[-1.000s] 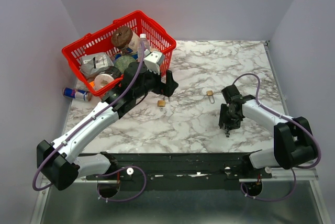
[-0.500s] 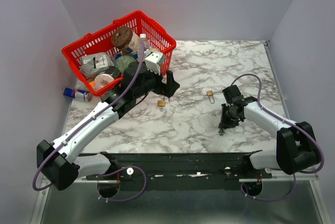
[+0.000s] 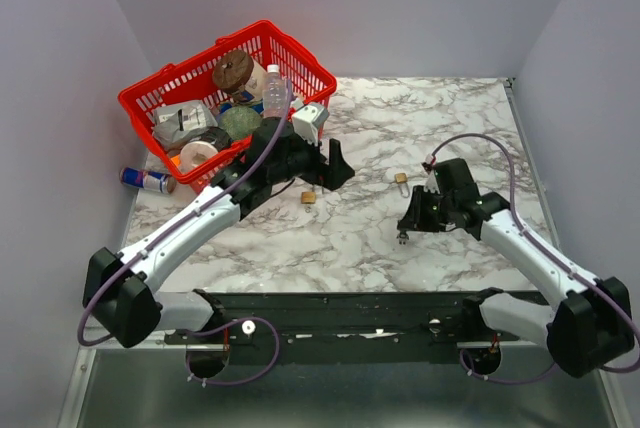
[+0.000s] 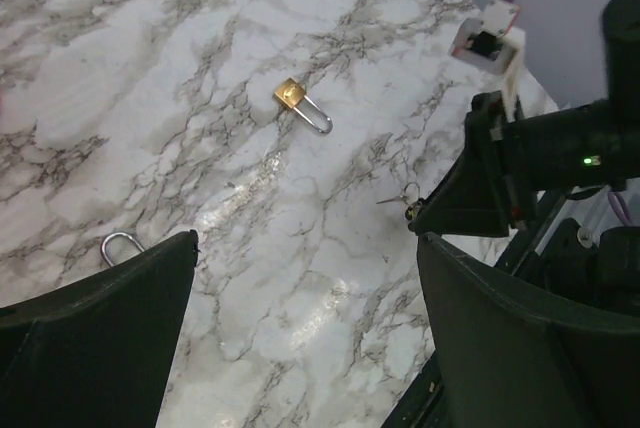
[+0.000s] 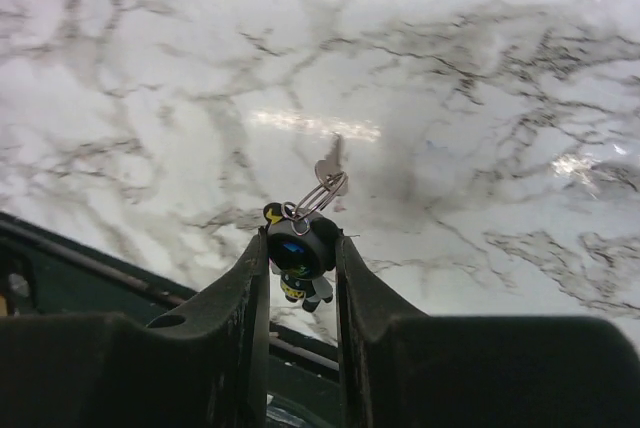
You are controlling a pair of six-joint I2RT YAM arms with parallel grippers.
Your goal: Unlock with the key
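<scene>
Right gripper (image 5: 300, 240) pinches the key (image 5: 298, 260) by its black head. The light blade likely swings on its ring. Left gripper (image 4: 307, 237) is spread wide, empty.

Tiny black-headed key (image 5: 296, 256), head in right gripper (image 5: 300, 236)

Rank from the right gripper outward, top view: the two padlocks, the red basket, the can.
1. Right padlock: just beyond the right gripper, which holds the key.
2. Middle padlock: mid-table, to the gripper's left.
3. Red basket: far-left corner.
4. Can: left edge, beside the basket.
</scene>
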